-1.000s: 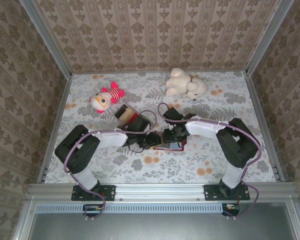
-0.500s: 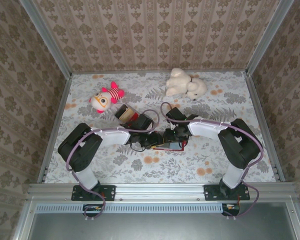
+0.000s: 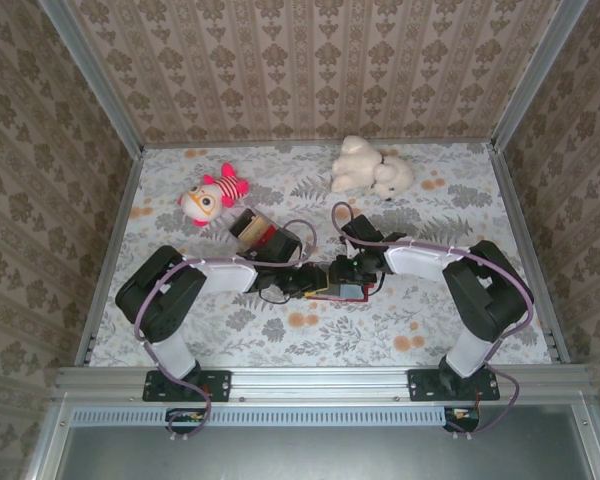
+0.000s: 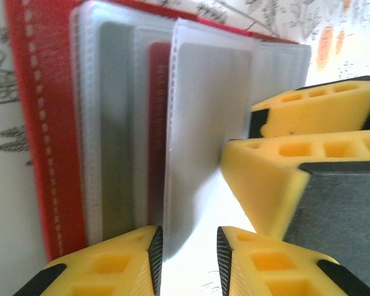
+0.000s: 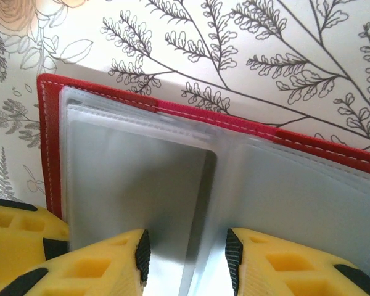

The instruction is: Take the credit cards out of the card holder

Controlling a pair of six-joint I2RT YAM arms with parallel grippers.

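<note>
The card holder (image 3: 346, 292), a red wallet, lies open on the table between both grippers. In the left wrist view its red cover (image 4: 37, 123) holds grey-blue clear pockets, and one pocket leaf (image 4: 209, 123) stands up. My left gripper (image 4: 188, 259) is open, with that leaf's lower edge against its left pad. The right gripper's yellow fingers (image 4: 283, 166) press in from the right. In the right wrist view my right gripper (image 5: 185, 259) is open over the pockets, a raised leaf edge (image 5: 203, 203) between its fingers. A dark red strip (image 4: 157, 123) sits in one pocket. The credit cards are hidden.
A clear box (image 3: 260, 232) with red and tan contents lies just behind the left gripper (image 3: 315, 282). A pink and white plush toy (image 3: 212, 195) and a white plush animal (image 3: 370, 168) sit at the back. Papered walls close in the table on three sides.
The left gripper has hardly moved, still at the wallet. The right arm's forearm has swung a little to the right while its gripper stays at the wallet.
</note>
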